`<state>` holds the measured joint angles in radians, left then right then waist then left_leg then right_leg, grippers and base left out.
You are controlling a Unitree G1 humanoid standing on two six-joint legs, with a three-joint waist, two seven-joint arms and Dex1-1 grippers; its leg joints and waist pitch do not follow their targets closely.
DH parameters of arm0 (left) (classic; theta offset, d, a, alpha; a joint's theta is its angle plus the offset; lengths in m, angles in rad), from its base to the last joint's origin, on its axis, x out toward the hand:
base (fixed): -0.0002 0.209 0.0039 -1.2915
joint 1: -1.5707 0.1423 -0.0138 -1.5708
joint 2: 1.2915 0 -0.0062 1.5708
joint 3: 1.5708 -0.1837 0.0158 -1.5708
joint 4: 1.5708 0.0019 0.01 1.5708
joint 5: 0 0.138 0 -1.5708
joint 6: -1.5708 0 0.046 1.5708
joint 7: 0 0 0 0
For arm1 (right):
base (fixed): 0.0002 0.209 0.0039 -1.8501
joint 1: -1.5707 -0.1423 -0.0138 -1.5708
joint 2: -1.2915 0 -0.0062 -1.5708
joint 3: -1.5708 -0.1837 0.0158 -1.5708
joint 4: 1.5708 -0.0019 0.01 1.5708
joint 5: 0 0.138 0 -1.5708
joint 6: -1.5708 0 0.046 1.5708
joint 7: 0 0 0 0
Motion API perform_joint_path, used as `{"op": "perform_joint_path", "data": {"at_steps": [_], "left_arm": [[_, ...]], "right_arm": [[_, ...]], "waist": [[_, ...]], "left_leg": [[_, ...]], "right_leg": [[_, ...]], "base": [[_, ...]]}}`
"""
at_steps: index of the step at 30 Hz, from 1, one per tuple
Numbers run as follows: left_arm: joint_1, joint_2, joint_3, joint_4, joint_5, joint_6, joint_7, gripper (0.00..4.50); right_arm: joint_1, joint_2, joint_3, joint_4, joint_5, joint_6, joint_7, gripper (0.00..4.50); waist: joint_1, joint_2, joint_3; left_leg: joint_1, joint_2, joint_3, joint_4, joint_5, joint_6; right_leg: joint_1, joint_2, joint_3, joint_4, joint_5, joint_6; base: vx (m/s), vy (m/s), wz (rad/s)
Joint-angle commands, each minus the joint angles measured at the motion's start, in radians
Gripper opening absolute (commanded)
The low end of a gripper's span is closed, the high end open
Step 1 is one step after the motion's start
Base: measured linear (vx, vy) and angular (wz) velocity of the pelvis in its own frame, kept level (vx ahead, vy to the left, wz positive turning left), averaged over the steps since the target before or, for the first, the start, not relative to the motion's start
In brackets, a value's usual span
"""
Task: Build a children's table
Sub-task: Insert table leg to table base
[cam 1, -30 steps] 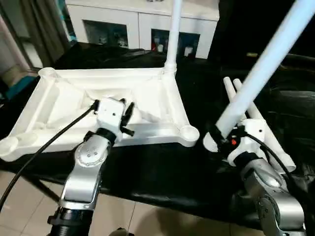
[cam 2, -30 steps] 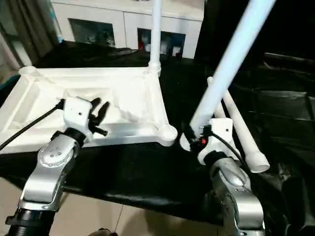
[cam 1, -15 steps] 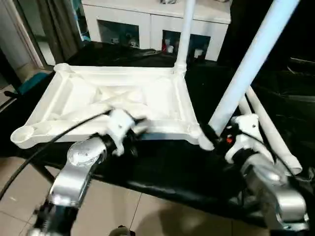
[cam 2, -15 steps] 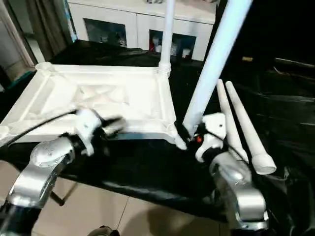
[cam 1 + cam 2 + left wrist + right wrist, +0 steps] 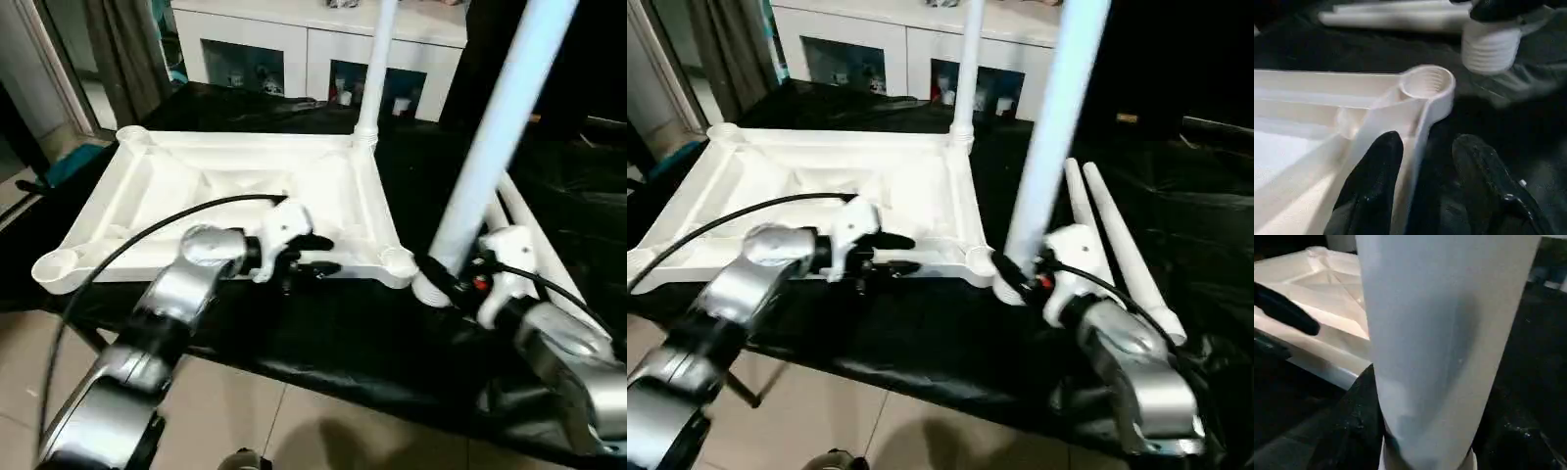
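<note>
The black-covered worktop (image 5: 323, 343) carries the children's table in parts. Largest is the white rectangular table top (image 5: 235, 196), lying upside down so its ribbed underside faces up, with a raised rim and a rounded socket at each corner. One long round leg (image 5: 377, 59) already stands upright in the far right corner socket. The near right corner socket (image 5: 1427, 82) is open, and its inner wall is threaded.

A second white leg (image 5: 495, 137) is held nearly upright just beside that near right socket, its ridged, threaded foot (image 5: 1490, 49) hanging close to the socket but apart from it. The right end effector (image 5: 443, 282) is clamped around this leg close to its lower end. Two more tapered legs (image 5: 1117, 245) lie side by side on the worktop behind it.

The left end effector (image 5: 318, 257) reaches over the near rim of the table top, its two black fingers (image 5: 1374, 181) apart and straddling the rim beside the open socket.
</note>
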<state>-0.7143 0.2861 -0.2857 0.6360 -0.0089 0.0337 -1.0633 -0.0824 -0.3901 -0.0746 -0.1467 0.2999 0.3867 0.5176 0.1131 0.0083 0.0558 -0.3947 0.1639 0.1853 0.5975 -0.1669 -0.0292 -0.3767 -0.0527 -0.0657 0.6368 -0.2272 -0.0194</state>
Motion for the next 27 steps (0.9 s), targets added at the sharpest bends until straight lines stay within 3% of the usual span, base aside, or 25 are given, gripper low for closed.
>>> {"op": "perform_joint_path", "data": {"at_steps": [1,2,3,4,5,6,7,9,10,11,12,13,14,15,16,17,19,20,21,23,24,27], "left_arm": [[-0.03,-0.018,-0.013,0.058,0.016,-0.02,-0.017,2.07],[-0.052,-0.035,-0.012,0.103,0.022,-0.032,-0.008,2.07],[-0.061,-0.04,-0.014,0.125,0.027,-0.045,-0.003,2.07],[-0.074,-0.048,-0.016,0.157,0.035,-0.064,0.004,2.07],[-0.094,-0.061,-0.02,0.207,0.048,-0.089,0.019,2.07],[-0.104,-0.066,-0.021,0.233,0.053,-0.102,0.024,2.07],[-0.125,-0.078,-0.026,0.284,0.068,-0.131,0.05,2.07],[-0.132,-0.083,-0.028,0.304,0.075,-0.143,0.066,2.07],[-0.145,-0.087,-0.034,0.334,0.086,-0.159,0.079,2.07],[-0.16,-0.093,-0.037,0.369,0.096,-0.175,0.089,2.07],[-0.16,-0.093,-0.037,0.369,0.096,-0.175,0.089,2.07],[-0.172,-0.099,-0.037,0.395,0.101,-0.181,0.095,2.07],[-0.18,-0.102,-0.037,0.414,0.106,-0.19,0.098,2.07],[-0.198,-0.109,-0.037,0.461,0.121,-0.204,0.115,2.07],[-0.208,-0.112,-0.037,0.489,0.129,-0.213,0.125,2.07],[-0.217,-0.113,-0.043,0.514,0.143,-0.218,0.144,2.07],[-0.217,-0.113,-0.043,0.514,0.143,-0.218,0.144,2.07],[-0.228,-0.114,-0.046,0.547,0.156,-0.219,0.167,2.07],[-0.228,-0.114,-0.046,0.547,0.156,-0.219,0.167,2.07],[-0.232,-0.115,-0.044,0.558,0.158,-0.219,0.174,2.07],[-0.238,-0.119,-0.038,0.572,0.154,-0.214,0.17,1.8],[-0.248,-0.123,-0.028,0.588,0.148,-0.211,0.156,1.72]], "right_arm": [[0.003,-0.007,-0.026,-0.026,0.005,-0.003,-0.006,1.92],[0.007,-0.01,-0.032,-0.03,0.005,-0.004,-0.01,1.92],[0.009,-0.011,-0.034,-0.032,0.005,-0.005,-0.01,1.92],[0.013,-0.013,-0.036,-0.035,0.005,-0.005,-0.009,1.92],[0.02,-0.016,-0.04,-0.041,0.006,-0.005,-0.01,1.92],[0.023,-0.018,-0.041,-0.044,0.007,-0.004,-0.01,1.92],[0.031,-0.02,-0.044,-0.053,0.007,-0.004,-0.011,1.92],[0.034,-0.021,-0.045,-0.058,0.006,-0.004,-0.012,1.92],[0.04,-0.022,-0.047,-0.067,0.006,-0.003,-0.014,1.92],[0.048,-0.023,-0.049,-0.076,0.005,-0.001,-0.019,1.92],[0.048,-0.023,-0.049,-0.076,0.005,-0.001,-0.019,1.92],[0.056,-0.024,-0.052,-0.086,0.006,0.001,-0.021,1.92],[0.062,-0.024,-0.054,-0.093,0.008,0.003,-0.023,1.92],[0.082,-0.025,-0.058,-0.113,0.008,0.006,-0.027,1.92],[0.092,-0.025,-0.059,-0.122,0.007,0.006,-0.028,1.92],[0.1,-0.026,-0.06,-0.132,0.005,0.008,-0.032,1.92],[0.1,-0.026,-0.06,-0.132,0.005,0.008,-0.032,1.92],[0.11,-0.026,-0.064,-0.144,0.003,0.01,-0.037,1.92],[0.11,-0.026,-0.064,-0.144,0.003,0.01,-0.037,1.92],[0.115,-0.025,-0.065,-0.149,0.003,0.01,-0.038,1.92],[0.118,-0.024,-0.068,-0.153,0.005,0.011,-0.04,1.92],[0.126,-0.023,-0.07,-0.162,0.006,0.012,-0.044,1.92]], "waist": [[-0.001,0.001,-0.069],[0.001,0.005,-0.07],[0.004,0.017,-0.072],[0.001,0.011,-0.069],[0.001,0.017,-0.07],[0.0,0.01,-0.07],[0.0,0.033,-0.069],[-0.001,0.018,-0.071],[-0.003,0.032,-0.073],[-0.004,0.027,-0.072],[-0.001,0.028,-0.075],[-0.001,0.042,-0.075],[-0.002,0.038,-0.076],[-0.006,0.051,-0.073],[-0.005,0.049,-0.075],[-0.003,0.074,-0.077],[-0.006,0.059,-0.075],[-0.006,0.091,-0.076],[-0.01,0.075,-0.075],[-0.013,0.078,-0.075],[-0.017,0.088,-0.074],[-0.023,0.087,-0.075]], "left_leg": [[0.03,0.075,-0.037,-0.065,-0.177,0.029],[0.027,0.073,-0.037,-0.062,-0.168,0.037],[0.028,0.075,-0.039,-0.06,-0.163,0.045],[0.026,0.073,-0.036,-0.061,-0.168,0.052],[0.026,0.074,-0.039,-0.06,-0.173,0.048],[0.028,0.073,-0.038,-0.06,-0.182,0.049],[0.027,0.074,-0.041,-0.06,-0.184,0.05],[0.03,0.075,-0.04,-0.06,-0.19,0.056],[0.025,0.074,-0.041,-0.059,-0.173,0.065],[0.022,0.071,-0.04,-0.057,-0.164,0.073],[0.021,0.068,-0.039,-0.053,-0.145,0.084],[0.023,0.07,-0.039,-0.052,-0.147,0.09],[0.022,0.07,-0.04,-0.052,-0.147,0.089],[0.024,0.071,-0.041,-0.053,-0.171,0.09],[0.024,0.071,-0.043,-0.053,-0.171,0.09],[0.026,0.07,-0.045,-0.051,-0.171,0.089],[0.022,0.065,-0.041,-0.05,-0.161,0.099],[0.022,0.064,-0.044,-0.046,-0.159,0.099],[0.02,0.065,-0.043,-0.048,-0.165,0.104],[0.018,0.063,-0.042,-0.048,-0.158,0.108],[0.02,0.062,-0.042,-0.048,-0.168,0.109],[0.018,0.063,-0.045,-0.051,-0.172,0.106]], "right_leg": [[0.039,-0.113,0.062,-0.088,-0.035,-0.185],[0.042,-0.116,0.061,-0.085,-0.025,-0.195],[0.043,-0.118,0.06,-0.084,-0.027,-0.203],[0.041,-0.114,0.06,-0.092,-0.036,-0.199],[0.044,-0.116,0.06,-0.089,-0.036,-0.201],[0.046,-0.115,0.059,-0.091,-0.046,-0.199],[0.044,-0.116,0.059,-0.092,-0.05,-0.202],[0.049,-0.115,0.058,-0.092,-0.042,-0.205],[0.05,-0.115,0.057,-0.091,-0.026,-0.207],[0.051,-0.114,0.057,-0.091,-0.02,-0.205],[0.053,-0.115,0.056,-0.09,-0.013,-0.202],[0.048,-0.114,0.055,-0.095,-0.024,-0.2],[0.051,-0.114,0.055,-0.092,-0.02,-0.203],[0.049,-0.11,0.054,-0.099,-0.037,-0.196],[0.053,-0.112,0.054,-0.095,-0.036,-0.197],[0.05,-0.113,0.053,-0.093,-0.038,-0.199],[0.053,-0.112,0.051,-0.098,-0.061,-0.195],[0.05,-0.113,0.051,-0.097,-0.072,-0.194],[0.052,-0.111,0.05,-0.104,-0.09,-0.183],[0.052,-0.11,0.048,-0.104,-0.111,-0.177],[0.048,-0.109,0.047,-0.111,-0.145,-0.168],[0.05,-0.109,0.046,-0.11,-0.148,-0.167]], "base": [[0.0,0.0,0.0],[0.0,0.0,0.0],[0.0,0.0,0.0],[0.0,0.0,0.0],[0.0,0.0,0.0],[0.0,0.0,0.0],[0.0,0.0,0.0],[0.0,0.0,0.0],[0.0,0.0,0.0],[0.0,0.0,0.0],[0.0,0.0,0.0],[0.0,0.0,0.0],[0.0,0.0,0.0],[0.0,0.0,0.0],[0.0,0.0,0.0],[0.0,0.0,0.0],[0.0,0.0,0.0],[0.0,0.0,0.0],[0.0,0.0,0.0],[0.0,0.0,0.0],[0.0,0.0,0.0],[0.0,0.0,0.0]]}}
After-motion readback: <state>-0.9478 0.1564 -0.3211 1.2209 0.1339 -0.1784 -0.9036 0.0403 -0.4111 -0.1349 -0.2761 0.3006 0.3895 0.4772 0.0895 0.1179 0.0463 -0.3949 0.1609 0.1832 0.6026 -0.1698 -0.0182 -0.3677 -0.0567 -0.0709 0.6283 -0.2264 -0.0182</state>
